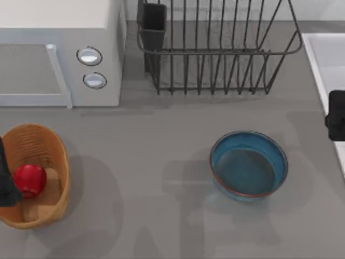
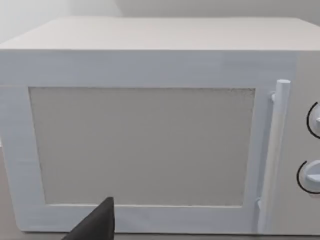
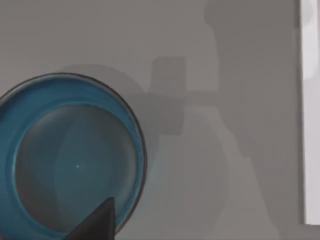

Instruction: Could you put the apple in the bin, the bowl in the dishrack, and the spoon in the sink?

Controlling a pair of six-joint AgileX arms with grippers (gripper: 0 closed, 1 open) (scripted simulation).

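Left arm is sitting at the far left edge of the top view, a dark shape cut off by the frame, low on that side. Right arm is peeking in at the right edge, a black block about halfway up. In the left wrist view a dark fingertip is poking up from the bottom edge, and another fingertip is doing likewise in the right wrist view.

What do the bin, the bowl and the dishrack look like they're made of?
Bin: woven wicker by its ribbed orange-tan walls; the apple lies inside. Bowl: likely glazed ceramic, given its glossy blue surface and reddish-brown rim. Dishrack: thin dark wire bars, probably metal, with a black cup at one corner.
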